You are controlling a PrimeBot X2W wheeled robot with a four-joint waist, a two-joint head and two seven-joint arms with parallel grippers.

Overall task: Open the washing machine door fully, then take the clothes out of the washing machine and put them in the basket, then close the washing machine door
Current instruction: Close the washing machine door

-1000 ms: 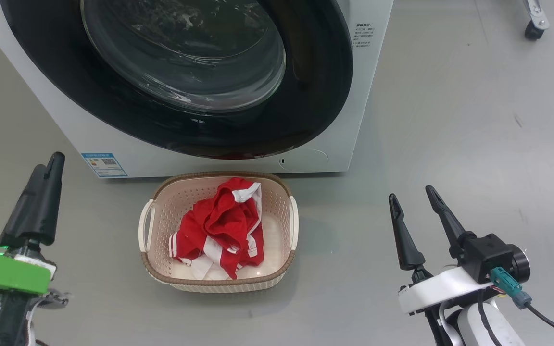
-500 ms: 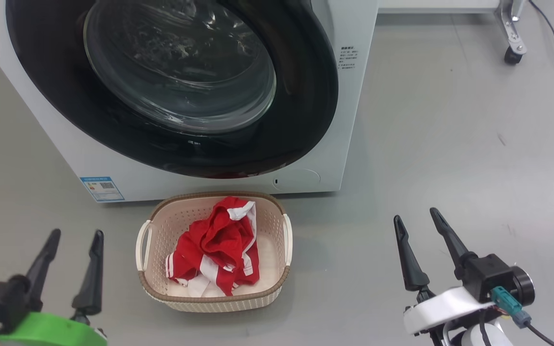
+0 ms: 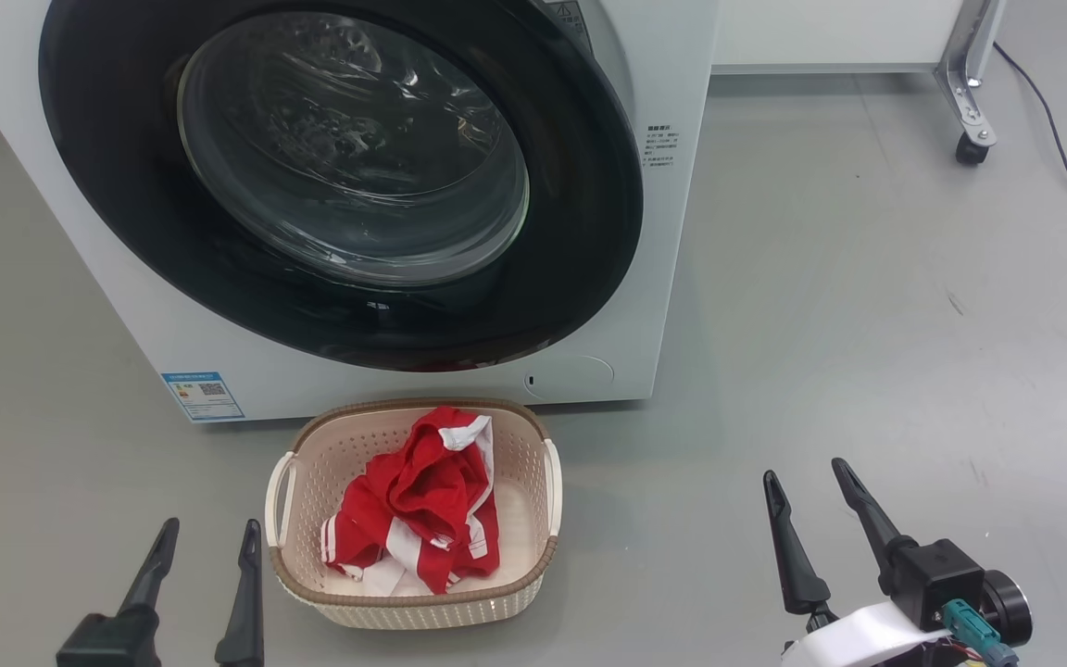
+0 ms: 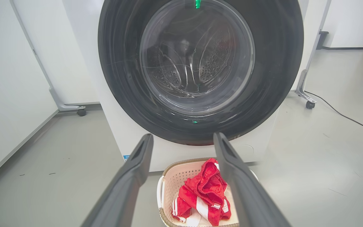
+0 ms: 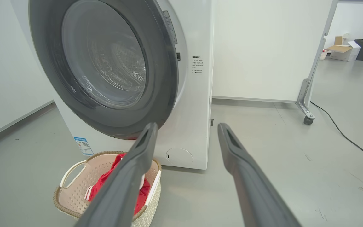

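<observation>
The white washing machine [image 3: 672, 278] stands ahead, and its round black-rimmed door [image 3: 580, 241] with the glass bowl stands ajar. On the floor just before it sits the cream basket [image 3: 408, 607] holding the red clothes [image 3: 422, 500] with white stripes. My left gripper [image 3: 209, 533] is open at the lower left, beside the basket's left handle and clear of it. My right gripper [image 3: 804, 472] is open at the lower right, well to the right of the basket. Through the left wrist view's door [image 4: 121, 78] glass the steel drum [image 4: 213, 63] shows. Basket [image 5: 74, 192] and clothes [image 5: 106, 186] appear low left in the right wrist view.
A wheeled white panel stand [image 3: 969, 120] with a caster stands behind the machine on the right, a black cable [image 3: 1061, 157] trailing on the grey floor beside it. Another caster [image 4: 81, 112] sits left of the machine. A bin and cardboard box [image 5: 345, 50] are far off.
The head camera has tilted up, so the machine and basket sit lower in the picture. My left gripper has turned and dropped to the bottom edge, fingers now side by side; the right has moved a little at about the same height.
</observation>
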